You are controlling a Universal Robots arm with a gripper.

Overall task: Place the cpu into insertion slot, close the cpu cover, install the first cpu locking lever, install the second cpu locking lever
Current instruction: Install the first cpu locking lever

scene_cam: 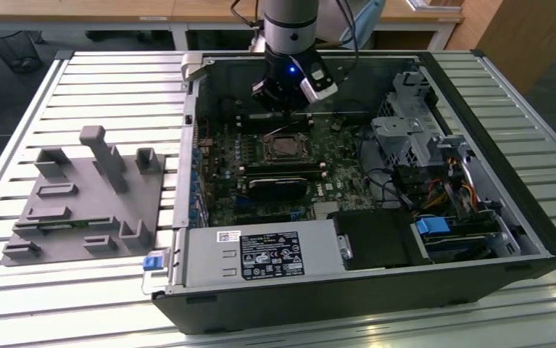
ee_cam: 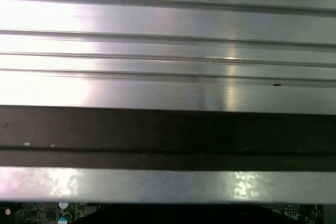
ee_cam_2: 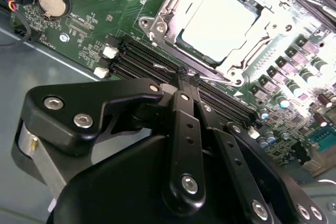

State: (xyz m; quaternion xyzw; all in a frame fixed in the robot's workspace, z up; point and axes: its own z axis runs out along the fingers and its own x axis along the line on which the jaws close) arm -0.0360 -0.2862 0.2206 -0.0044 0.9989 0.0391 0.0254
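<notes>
Black tool (ee_cam_2: 187,78) pressed together, tips low over long black memory slots (ee_cam_2: 131,59), just beside thin silvery square cpu cover (ee_cam_2: 167,11) framing flat silvery-grey cpu (ee_cam_2: 218,24).

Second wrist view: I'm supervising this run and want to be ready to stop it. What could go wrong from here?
The gripper has its fingers together right over the memory slots, beside a thin silvery lever; a slip might scrape the slots or board. The cpu sits framed by the cpu cover; a stray push could shift the cover.
</notes>
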